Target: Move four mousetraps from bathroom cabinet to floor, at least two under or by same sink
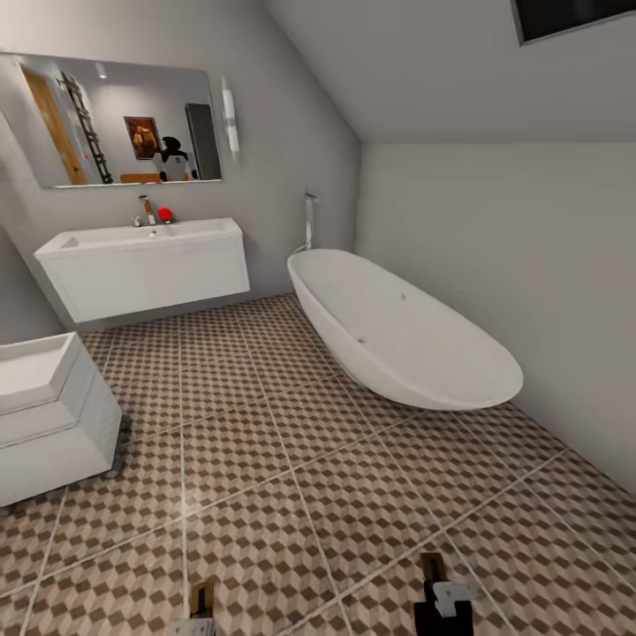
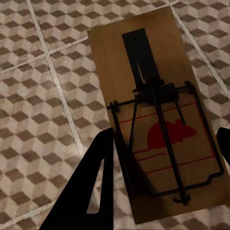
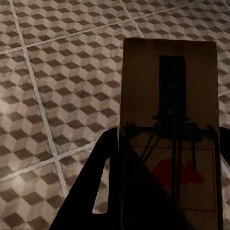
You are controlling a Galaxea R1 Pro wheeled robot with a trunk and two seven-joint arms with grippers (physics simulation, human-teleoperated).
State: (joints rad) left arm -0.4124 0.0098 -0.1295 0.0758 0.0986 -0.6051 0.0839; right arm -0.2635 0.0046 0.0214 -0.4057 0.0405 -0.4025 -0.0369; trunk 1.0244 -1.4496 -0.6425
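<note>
Both arms reach forward low over the bathroom floor point(image 1: 291, 459); the left gripper point(image 2: 163, 158) is clamped on one mousetrap point(image 2: 153, 110), the right gripper point(image 3: 167, 167) clamped on a second mousetrap point(image 3: 167, 110); the bathroom sink point(image 1: 150, 256) hangs on the far wall, beside the bathtub point(image 1: 397, 327).

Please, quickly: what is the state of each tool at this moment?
Left tool: closed on a mousetrap.
Right tool: closed on another mousetrap.
</note>
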